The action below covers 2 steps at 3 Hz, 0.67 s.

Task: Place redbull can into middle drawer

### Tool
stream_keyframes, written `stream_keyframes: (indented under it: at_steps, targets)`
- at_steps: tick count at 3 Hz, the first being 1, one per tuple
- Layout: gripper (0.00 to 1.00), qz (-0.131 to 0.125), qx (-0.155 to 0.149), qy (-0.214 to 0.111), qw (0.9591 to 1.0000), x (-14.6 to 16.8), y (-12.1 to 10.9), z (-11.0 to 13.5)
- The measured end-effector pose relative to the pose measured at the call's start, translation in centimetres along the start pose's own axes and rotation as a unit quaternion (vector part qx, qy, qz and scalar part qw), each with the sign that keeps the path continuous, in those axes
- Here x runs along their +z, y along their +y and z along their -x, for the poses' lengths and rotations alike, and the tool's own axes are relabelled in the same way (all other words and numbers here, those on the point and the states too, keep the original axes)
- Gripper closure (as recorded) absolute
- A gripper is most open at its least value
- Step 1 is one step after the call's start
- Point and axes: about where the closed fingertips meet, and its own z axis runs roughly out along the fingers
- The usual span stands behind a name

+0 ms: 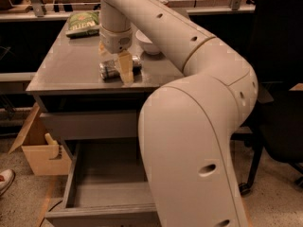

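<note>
Redbull can is seen lying on its side on the bench, toward the near edge. Tool is set directly over it; it is still apart, not clamped on the can. The grasp should be centred across the can body and closed gently, as thin shiny metal is judged likely to slip or dent. The can should be lifted clear of the bench edge before being lowered.

Containers:
- Cardboard box, floor, left: contents not seen.
- Middle drawer, pulled open below: nothing seen in the visible tray; right part hidden by the arm.
- White bowl, far right of the can: inside not seen.
</note>
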Motion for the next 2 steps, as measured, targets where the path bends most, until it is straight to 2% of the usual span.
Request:
stream_keyframes:
  at_steps: [2]
  targets:
    - [0.62,0.009,0.011,0.000,0.9999,0.84,-0.22,-0.69]
